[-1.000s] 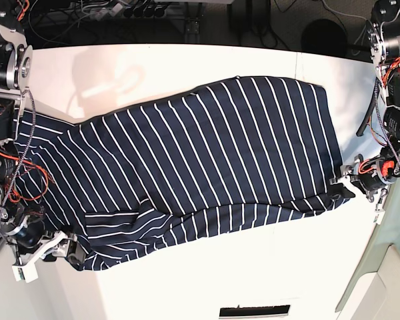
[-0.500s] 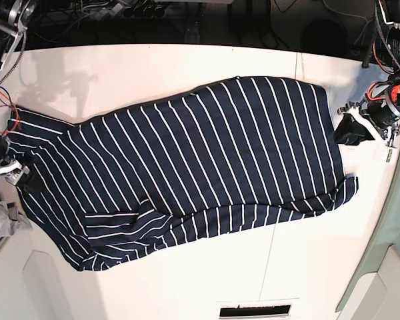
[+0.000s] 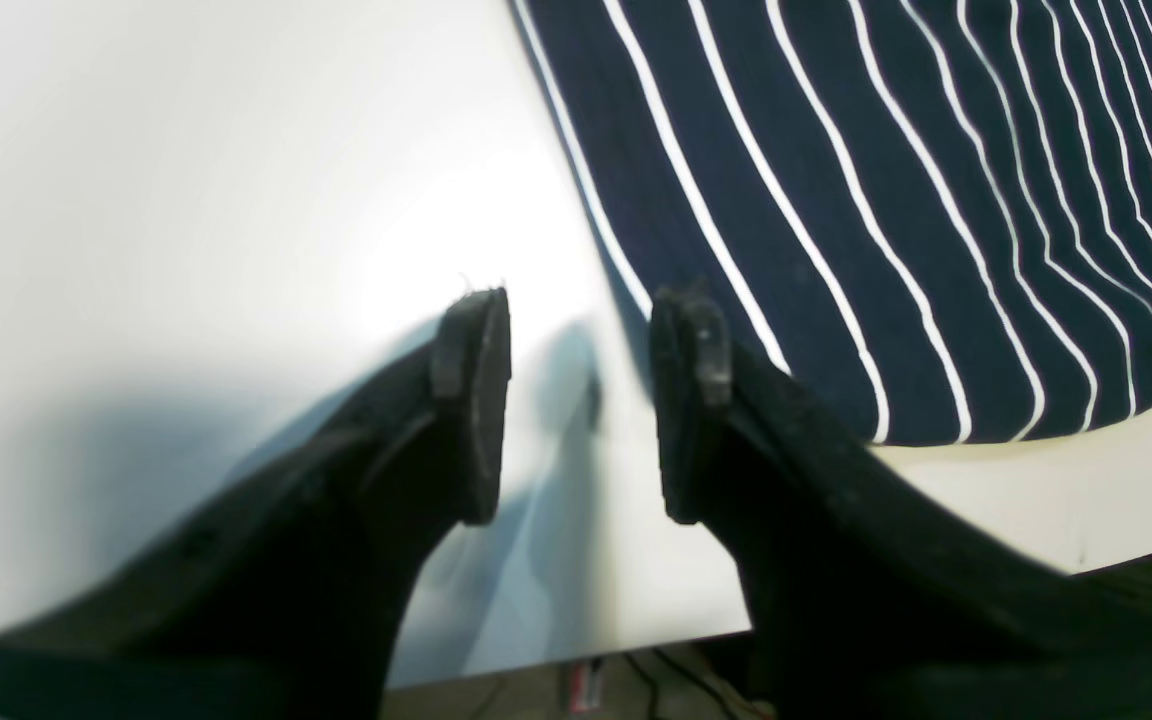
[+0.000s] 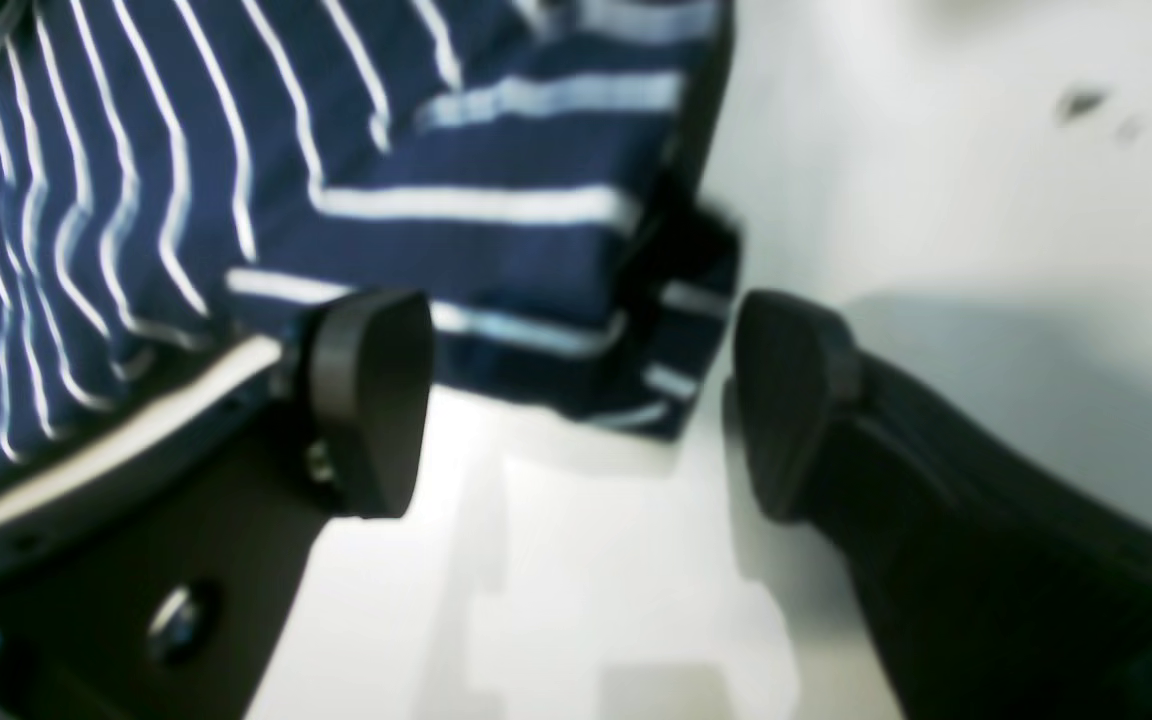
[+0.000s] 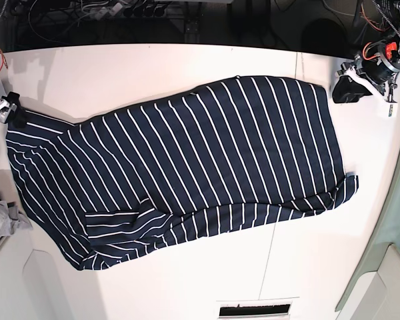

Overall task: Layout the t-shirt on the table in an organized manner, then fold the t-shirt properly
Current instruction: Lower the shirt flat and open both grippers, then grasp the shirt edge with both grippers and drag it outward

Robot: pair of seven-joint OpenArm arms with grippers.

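Observation:
The navy white-striped t-shirt (image 5: pixel 200 160) lies spread slantwise across the white table (image 5: pixel 153 63), with a small fold near its front left part. My left gripper (image 5: pixel 347 90) hovers at the far right, just off the shirt's far right corner. In the left wrist view the left gripper (image 3: pixel 584 320) is open over bare table (image 3: pixel 186 200), its right finger beside the t-shirt (image 3: pixel 886 200) edge, nothing between the fingers. My right gripper (image 5: pixel 11 111) is at the far left by the shirt's corner. It stands wide open (image 4: pixel 576 390), with a t-shirt (image 4: pixel 496 230) corner just ahead.
A grey cloth (image 5: pixel 1 223) lies at the left edge. A dark slot (image 5: pixel 253 311) sits in the table's front edge. Cables and dark gear (image 5: pixel 140 13) run behind the far edge. A thin seam (image 5: pixel 297 61) crosses the table at the right.
Both grippers left the shirt's front corners and moved to the far side of the table, the left along the right edge, the right along the left edge. The shirt's right front corner now lies free.

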